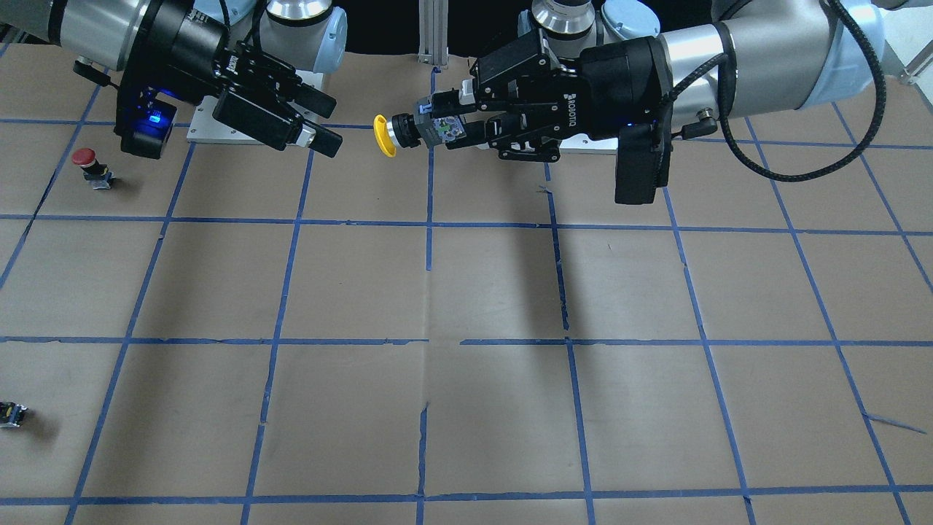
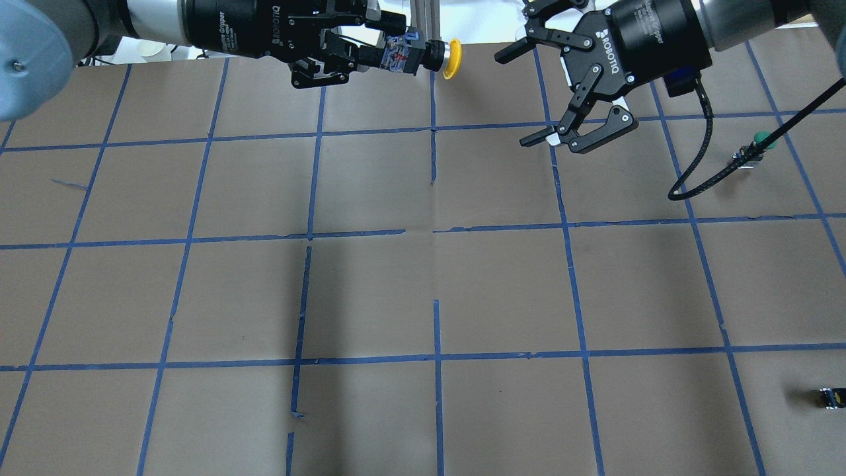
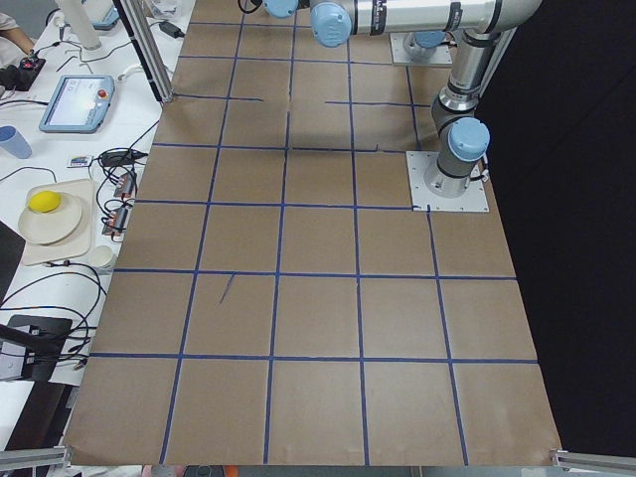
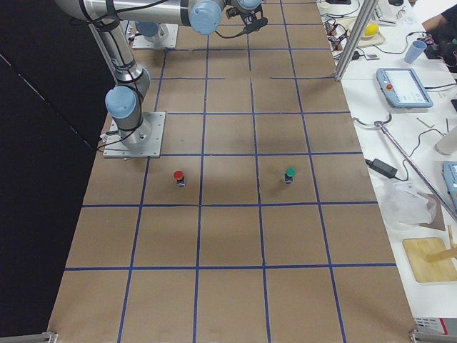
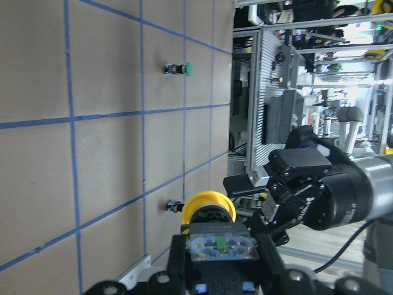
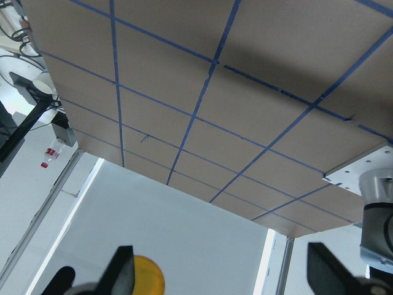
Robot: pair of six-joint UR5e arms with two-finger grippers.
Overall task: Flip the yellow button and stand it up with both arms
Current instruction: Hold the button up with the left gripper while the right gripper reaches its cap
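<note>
My left gripper [image 1: 446,128] is shut on the black-grey base of the yellow button [image 1: 397,133] and holds it level high over the middle of the table. The yellow cap points at my right gripper [image 1: 328,122]. That gripper is open and empty, its fingertips a short gap from the cap. The overhead view shows the same: the button [image 2: 441,57], the left gripper [image 2: 396,53], the open right gripper [image 2: 519,99]. In the left wrist view the button [image 5: 209,208] sits between my fingers. In the right wrist view the cap [image 6: 148,278] shows beside one fingertip [image 6: 121,270].
A red-capped button [image 1: 87,165] stands on the brown paper on my right side. A green-capped button [image 2: 760,141] stands farther out. Blue tape lines grid the table.
</note>
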